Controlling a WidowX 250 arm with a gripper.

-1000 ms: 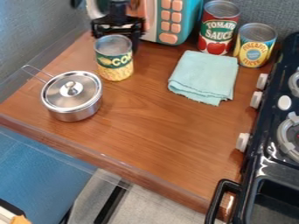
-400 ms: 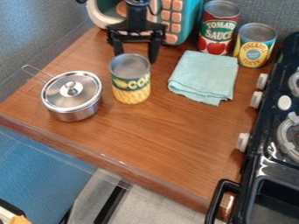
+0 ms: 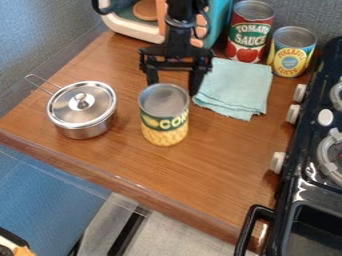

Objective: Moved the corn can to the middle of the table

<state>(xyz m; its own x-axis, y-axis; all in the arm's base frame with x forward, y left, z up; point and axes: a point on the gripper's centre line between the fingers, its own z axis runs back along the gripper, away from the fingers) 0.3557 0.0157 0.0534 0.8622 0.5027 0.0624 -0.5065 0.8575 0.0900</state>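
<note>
The gripper [image 3: 174, 86] hangs down right behind the corn can, toward the toy oven, with its two fingers spread apart. Its left fingertip is hidden behind the can's top rim, and the right one comes down by the can's rear right edge. Upright, the corn can [image 3: 164, 122] stands near the middle of the wooden table [image 3: 180, 172], a little left of centre.
Left of the can sits a lidded metal pot [image 3: 83, 117]. A folded teal cloth [image 3: 234, 90] lies to the right rear, before a tomato sauce can [image 3: 250, 32] and a pineapple can [image 3: 291, 52]. The toy stove [image 3: 307, 165] borders the right side.
The corn can has moved from the left rear toward the front and right, and the gripper has come along behind it. Pot, cloth and the other cans have stayed put.
</note>
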